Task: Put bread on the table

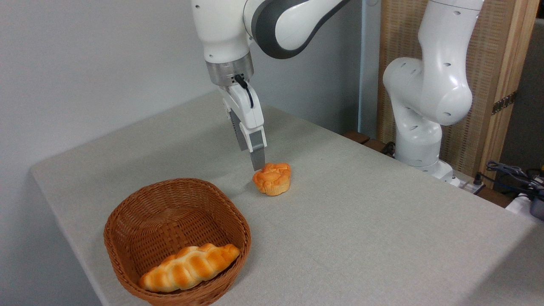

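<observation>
one bun (272, 178) sits on the grey surface (361, 221) beside the basket (127, 221), with the jaws hovering at its top edge; they're spread wide open. looks light and squashy, so pinch gently across its sides.
</observation>
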`<act>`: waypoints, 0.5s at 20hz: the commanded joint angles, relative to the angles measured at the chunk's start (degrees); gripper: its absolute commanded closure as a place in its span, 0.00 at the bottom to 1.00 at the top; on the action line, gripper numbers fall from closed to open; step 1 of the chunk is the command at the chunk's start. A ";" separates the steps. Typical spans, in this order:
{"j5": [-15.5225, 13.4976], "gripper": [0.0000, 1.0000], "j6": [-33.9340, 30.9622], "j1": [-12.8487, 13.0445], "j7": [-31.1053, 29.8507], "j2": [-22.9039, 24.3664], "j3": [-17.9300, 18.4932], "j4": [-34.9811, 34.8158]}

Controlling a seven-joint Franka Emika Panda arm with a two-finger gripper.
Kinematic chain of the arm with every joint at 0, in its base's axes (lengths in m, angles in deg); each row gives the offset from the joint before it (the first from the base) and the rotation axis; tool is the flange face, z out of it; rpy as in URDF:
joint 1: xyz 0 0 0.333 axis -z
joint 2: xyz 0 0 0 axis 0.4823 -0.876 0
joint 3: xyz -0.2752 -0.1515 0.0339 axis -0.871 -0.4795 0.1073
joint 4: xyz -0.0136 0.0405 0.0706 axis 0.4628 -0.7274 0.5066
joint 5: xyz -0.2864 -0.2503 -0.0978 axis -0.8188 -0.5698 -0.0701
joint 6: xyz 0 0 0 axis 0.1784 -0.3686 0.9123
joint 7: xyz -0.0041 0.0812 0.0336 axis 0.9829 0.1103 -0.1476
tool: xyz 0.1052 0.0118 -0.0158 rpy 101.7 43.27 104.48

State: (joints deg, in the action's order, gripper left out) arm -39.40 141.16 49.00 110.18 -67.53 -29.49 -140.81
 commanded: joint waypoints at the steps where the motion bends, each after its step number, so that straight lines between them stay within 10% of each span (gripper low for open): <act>1: 0.61 0.00 -1.44 -0.57 -1.22 -0.49 0.79 5.49; 10: 3.34 0.00 -10.49 -6.10 -4.04 -8.83 4.49 25.26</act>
State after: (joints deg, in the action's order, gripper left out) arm -36.51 133.54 45.21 107.05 -71.98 -25.44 -122.75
